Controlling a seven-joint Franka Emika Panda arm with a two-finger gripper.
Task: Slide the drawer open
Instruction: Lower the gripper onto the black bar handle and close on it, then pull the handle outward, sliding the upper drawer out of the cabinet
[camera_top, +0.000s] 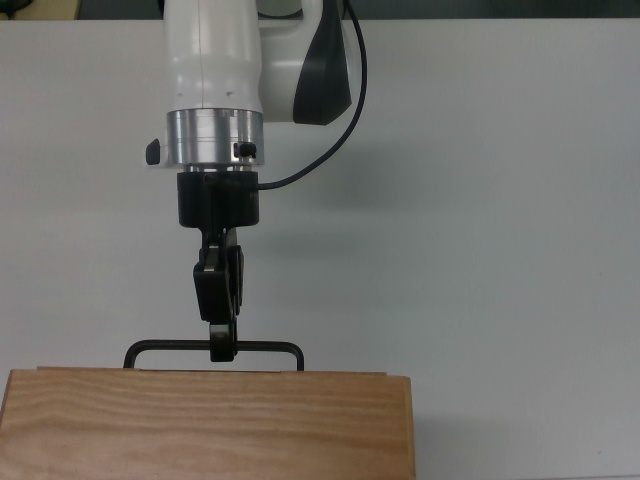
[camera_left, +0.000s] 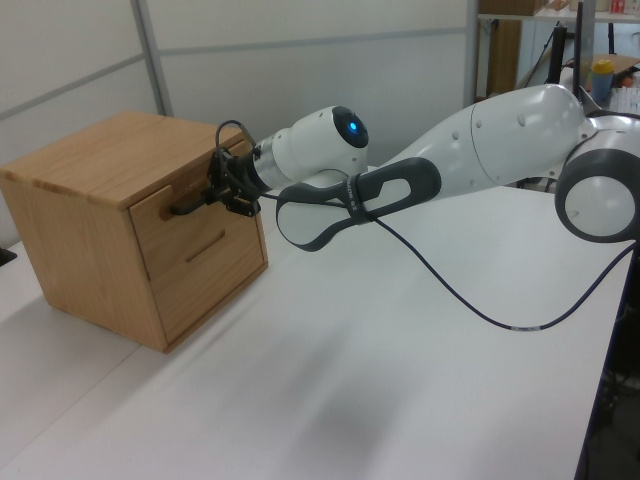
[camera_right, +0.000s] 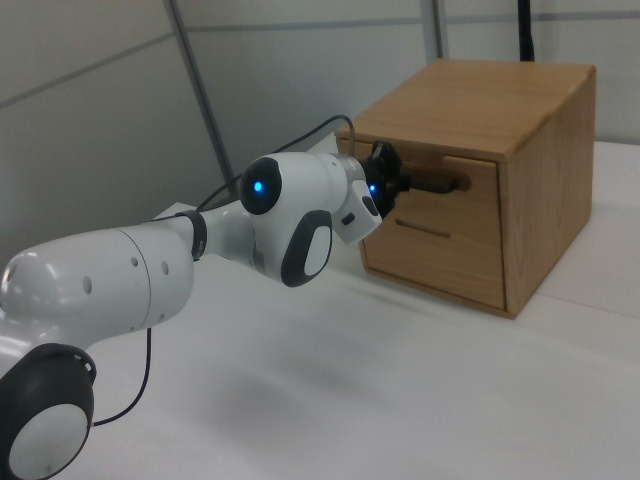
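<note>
The black two-finger gripper (camera_top: 222, 350) reaches level across the white table (camera_top: 480, 200), fingers clamped on the thin black bar handle (camera_top: 262, 347) of the light wooden drawer (camera_left: 190, 212), shut, top of the grained cabinet (camera_left: 95, 155): placed for a straight pull.

A plain white table (camera_top: 500, 200) fills the top view, smooth and matte, and it stretches from lower left to the right edge in the left view. One thing sits directly on it: a light wooden cabinet (camera_left: 110, 225), standing flat in the left half of the left view's frame. In the top view its grained top runs along the bottom edge, left of centre; in the right view it stands at the upper right, with white surface running past it to the frame's right edge.
</note>
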